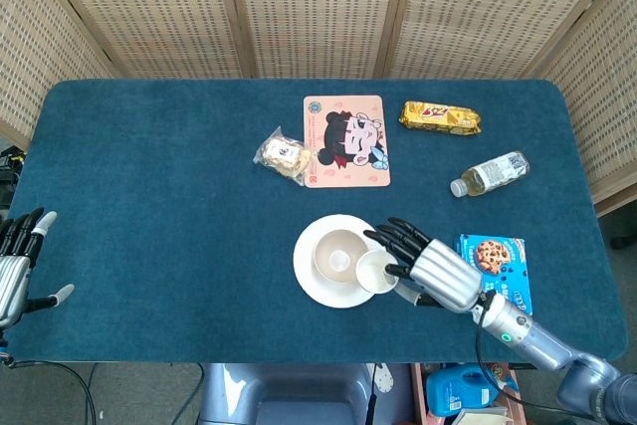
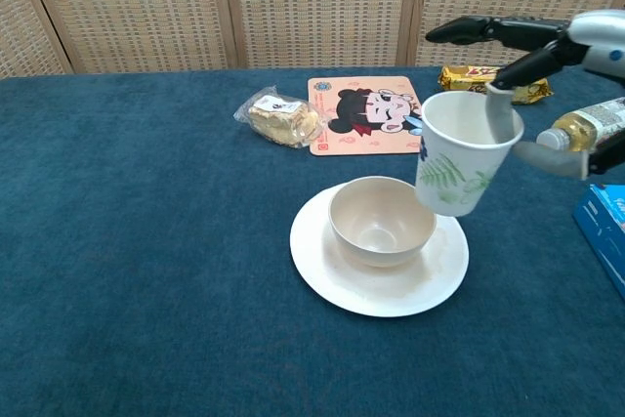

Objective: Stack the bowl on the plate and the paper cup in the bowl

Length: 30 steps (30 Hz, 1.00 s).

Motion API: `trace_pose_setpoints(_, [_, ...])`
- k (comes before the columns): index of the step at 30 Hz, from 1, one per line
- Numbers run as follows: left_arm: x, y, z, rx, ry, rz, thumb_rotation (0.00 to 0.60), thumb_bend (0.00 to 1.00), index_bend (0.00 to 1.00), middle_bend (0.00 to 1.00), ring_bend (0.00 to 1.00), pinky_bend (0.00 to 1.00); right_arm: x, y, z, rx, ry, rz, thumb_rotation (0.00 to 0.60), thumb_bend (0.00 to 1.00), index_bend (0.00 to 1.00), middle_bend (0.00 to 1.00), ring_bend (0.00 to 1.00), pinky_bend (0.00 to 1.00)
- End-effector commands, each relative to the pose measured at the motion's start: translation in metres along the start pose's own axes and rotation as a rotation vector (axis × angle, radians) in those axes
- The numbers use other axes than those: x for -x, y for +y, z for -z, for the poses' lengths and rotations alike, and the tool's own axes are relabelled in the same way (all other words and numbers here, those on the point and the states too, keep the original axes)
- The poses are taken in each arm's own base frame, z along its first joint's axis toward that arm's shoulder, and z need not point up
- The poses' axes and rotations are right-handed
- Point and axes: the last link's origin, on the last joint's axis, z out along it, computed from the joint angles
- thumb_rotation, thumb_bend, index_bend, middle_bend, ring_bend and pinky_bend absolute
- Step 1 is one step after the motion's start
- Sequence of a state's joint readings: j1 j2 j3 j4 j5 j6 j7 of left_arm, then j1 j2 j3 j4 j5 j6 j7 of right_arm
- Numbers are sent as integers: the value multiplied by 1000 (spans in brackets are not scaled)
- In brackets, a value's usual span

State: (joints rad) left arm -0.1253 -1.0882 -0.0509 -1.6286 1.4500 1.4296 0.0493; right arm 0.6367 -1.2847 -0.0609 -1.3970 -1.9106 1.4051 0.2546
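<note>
Bowl (image 2: 382, 221) already sits on the plate (image 2: 444, 275) mid-bench, so we judge half done. Our right hand (image 1: 435, 274) pinches the paper cup (image 2: 460, 165), lifted just right of the bowl, not yet lowered in. Only the head view shows our left hand (image 1: 17, 264), fingers apart, empty, at the bench's edge.

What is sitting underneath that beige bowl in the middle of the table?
A white plate lies under the bowl, its rim showing all round. The plate's middle is covered by the bowl. The bowl itself looks empty; the paper cup, held by the right hand, hangs above its right edge.
</note>
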Motion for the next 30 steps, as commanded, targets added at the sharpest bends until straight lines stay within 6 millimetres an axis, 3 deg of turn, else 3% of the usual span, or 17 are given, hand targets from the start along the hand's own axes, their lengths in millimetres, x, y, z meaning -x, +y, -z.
trace_pose_setpoints(1, [-1, -1, 0, -2, 1, 3, 600, 0, 0, 0, 0, 0, 18, 1, -32, 44, -35, -16, 600, 490, 639, 11, 0, 0])
trace_pose_setpoints(6, [-1, -3, 0, -7, 0, 9, 600, 0, 0, 0, 0, 0, 35, 1, -45, 67, -50, -1, 600, 490, 639, 11, 0, 0])
trace_pose_setpoints(14, [-2, -4, -1, -7, 0, 14, 600, 0, 0, 0, 0, 0, 46, 1, -62, 94, -51, 0, 600, 490, 639, 11, 0, 0])
trace_pose_setpoints(30, [-1, -5, -2, -11, -7, 17, 600, 0, 0, 0, 0, 0, 66, 8, -66, 127, -80, 39, 600, 490, 639, 11, 0, 0])
